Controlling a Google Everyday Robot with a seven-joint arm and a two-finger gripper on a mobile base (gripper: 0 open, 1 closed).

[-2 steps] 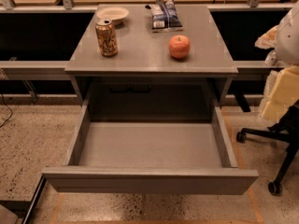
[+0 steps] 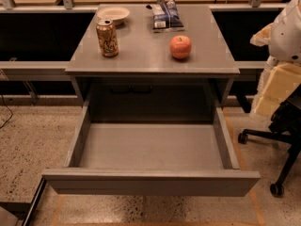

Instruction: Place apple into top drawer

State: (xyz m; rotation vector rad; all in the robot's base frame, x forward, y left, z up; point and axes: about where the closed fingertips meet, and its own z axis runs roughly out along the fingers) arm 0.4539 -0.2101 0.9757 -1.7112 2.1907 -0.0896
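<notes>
The red-orange apple (image 2: 180, 47) sits on the grey desk top (image 2: 141, 55), right of centre. The top drawer (image 2: 150, 147) is pulled wide open below the desk top, and its grey inside holds nothing. My gripper (image 2: 275, 84) shows as white and cream parts at the right edge of the view. It is to the right of the desk, apart from the apple and level with the desk's edge, and it holds nothing that I can see.
A gold-brown drink can (image 2: 107, 37) stands at the desk's left. A pale bowl (image 2: 113, 14) and a blue-white snack bag (image 2: 166, 15) lie at the back. An office chair base (image 2: 277, 140) stands on the floor to the right of the drawer.
</notes>
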